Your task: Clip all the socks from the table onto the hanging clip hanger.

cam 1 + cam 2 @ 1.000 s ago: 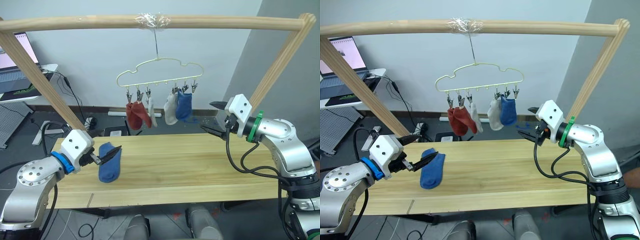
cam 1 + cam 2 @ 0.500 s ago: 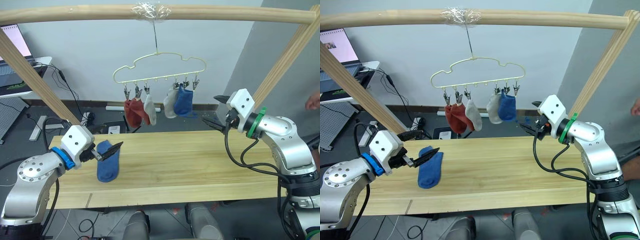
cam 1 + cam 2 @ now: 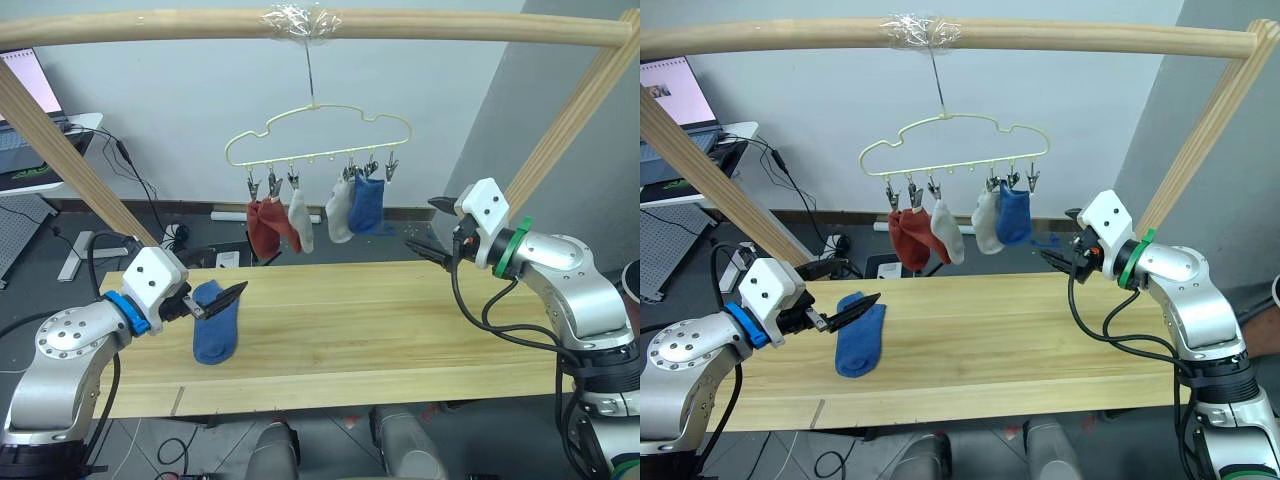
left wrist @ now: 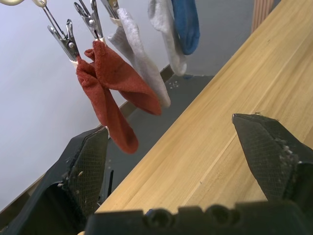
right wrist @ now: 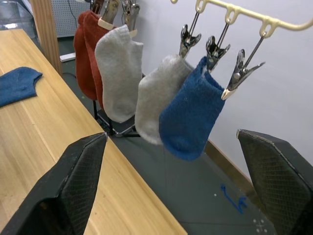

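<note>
One blue sock lies flat on the left part of the wooden table. My left gripper is open and hovers just left of that sock, with one fingertip over its top end. The pale clip hanger hangs from the top beam. Clipped to it are two rust red socks, two light grey socks and a blue sock. My right gripper is open with nothing between its fingers, to the right of the hanging blue sock and a little lower.
A thick wooden frame spans the table, with slanted posts at the left and right. A white desk with a laptop stands at the back left. Cables lie on the floor behind the table.
The whole picture shifted a second ago as the camera moved. Both arms have stayed nearly where they were. A hand seen at the right edge half a second ago is gone.
</note>
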`<state>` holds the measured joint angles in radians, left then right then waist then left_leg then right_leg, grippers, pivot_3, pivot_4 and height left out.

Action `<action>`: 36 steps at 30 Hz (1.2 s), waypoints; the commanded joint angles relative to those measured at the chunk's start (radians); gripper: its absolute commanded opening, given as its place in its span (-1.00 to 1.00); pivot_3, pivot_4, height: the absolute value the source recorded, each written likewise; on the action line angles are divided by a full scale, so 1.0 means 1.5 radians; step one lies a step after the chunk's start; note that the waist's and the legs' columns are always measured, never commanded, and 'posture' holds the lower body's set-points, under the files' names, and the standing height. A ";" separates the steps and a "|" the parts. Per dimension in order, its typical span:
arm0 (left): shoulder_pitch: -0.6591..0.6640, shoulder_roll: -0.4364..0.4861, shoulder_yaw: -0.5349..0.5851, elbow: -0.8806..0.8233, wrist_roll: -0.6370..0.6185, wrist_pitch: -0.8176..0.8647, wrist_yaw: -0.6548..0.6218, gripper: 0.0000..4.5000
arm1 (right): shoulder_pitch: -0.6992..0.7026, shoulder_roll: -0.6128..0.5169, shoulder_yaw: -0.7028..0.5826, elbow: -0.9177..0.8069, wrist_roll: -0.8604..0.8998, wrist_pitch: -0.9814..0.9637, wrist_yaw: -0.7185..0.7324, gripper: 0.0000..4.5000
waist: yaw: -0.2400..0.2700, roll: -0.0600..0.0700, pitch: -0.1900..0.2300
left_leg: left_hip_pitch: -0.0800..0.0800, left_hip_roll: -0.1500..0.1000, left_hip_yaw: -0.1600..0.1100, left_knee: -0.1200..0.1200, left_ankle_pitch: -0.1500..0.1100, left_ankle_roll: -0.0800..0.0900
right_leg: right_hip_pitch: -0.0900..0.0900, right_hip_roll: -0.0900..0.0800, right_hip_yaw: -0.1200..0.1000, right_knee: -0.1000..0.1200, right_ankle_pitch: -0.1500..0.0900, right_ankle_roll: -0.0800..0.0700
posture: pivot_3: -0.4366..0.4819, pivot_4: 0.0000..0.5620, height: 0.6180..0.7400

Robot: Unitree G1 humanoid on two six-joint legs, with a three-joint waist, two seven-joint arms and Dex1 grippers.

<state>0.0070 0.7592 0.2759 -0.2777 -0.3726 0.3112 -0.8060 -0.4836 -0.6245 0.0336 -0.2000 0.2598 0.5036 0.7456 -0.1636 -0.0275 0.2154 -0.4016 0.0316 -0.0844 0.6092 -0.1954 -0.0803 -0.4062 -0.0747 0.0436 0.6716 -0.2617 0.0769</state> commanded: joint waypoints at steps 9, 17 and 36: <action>-0.011 -0.003 -0.006 -0.008 0.001 -0.020 -0.005 1.00 | -0.005 0.005 -0.013 -0.034 0.005 0.001 -0.011 0.98 | 0.000 0.000 0.000 | 0.000 0.000 0.000 0.000 0.000 0.000 | 0.000 0.000 0.000 -0.001 0.000 0.000 | -0.47 -0.31 1.00; -0.023 -0.007 -0.009 -0.009 -0.004 -0.015 -0.005 1.00 | -0.008 0.022 -0.012 -0.040 0.001 0.005 -0.036 0.98 | 0.000 0.000 0.001 | -0.002 0.000 0.001 -0.001 0.000 0.000 | 0.000 0.000 0.000 -0.006 0.001 0.001 | -0.46 -0.26 1.00; -0.162 -0.048 -0.065 -0.018 -0.049 0.056 -0.004 1.00 | -0.109 0.200 -0.017 0.025 -0.045 0.037 -0.256 0.98 | 0.001 -0.002 0.027 | -0.008 0.000 0.000 -0.001 0.000 0.000 | -0.006 0.000 0.000 -0.005 0.005 0.002 | -0.45 -0.06 1.00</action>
<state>-0.2190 0.6898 0.1802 -0.2711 -0.4312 0.3907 -0.8153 -0.6232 -0.3332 0.0300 -0.1526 0.2050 0.5766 0.3936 -0.1619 -0.0307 0.2552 -0.4154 0.0323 -0.0842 0.6080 -0.1959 -0.0803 -0.4165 -0.0742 0.0437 0.6637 -0.2536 0.0801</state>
